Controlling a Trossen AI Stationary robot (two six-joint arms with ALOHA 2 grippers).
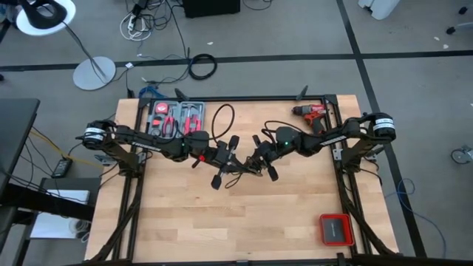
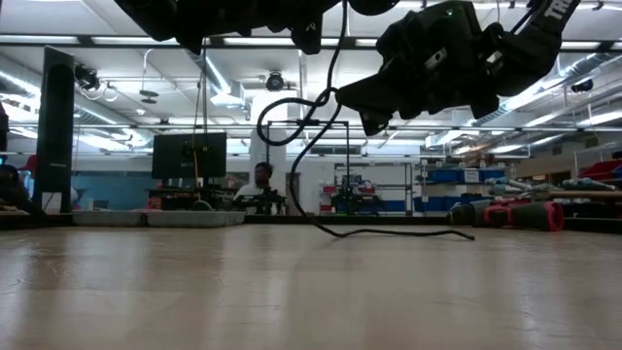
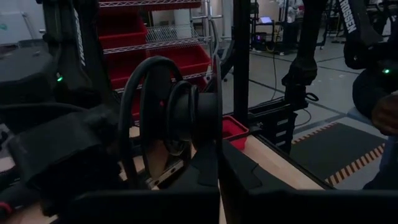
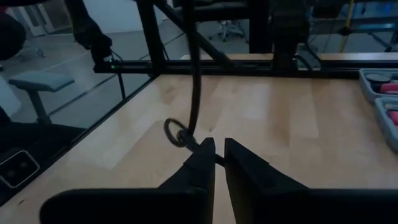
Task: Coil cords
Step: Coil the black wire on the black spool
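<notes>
Table (image 1: 244, 222): pale wood, smooth, matt with a soft sheen under me.
Cord (image 4: 194, 93): thin black flexible jacket, looks rubbery, slightly glossy.
My right gripper (image 4: 219, 163): dark matt plastic fingers.
My left gripper (image 1: 223, 161): same dark matt finish.
Frame (image 1: 244, 98): black metal rail along the table's edge.
Drill (image 1: 310, 112): red and black plastic.
Red tray (image 1: 336, 230): plastic, smooth.

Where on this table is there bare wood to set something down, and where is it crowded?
The near half of the table is bare wood up to the red case at the near right corner. It is crowded mid-table, where the left gripper and right gripper meet over the cord, and along the far edge, by the tool tray and red drill.
</notes>
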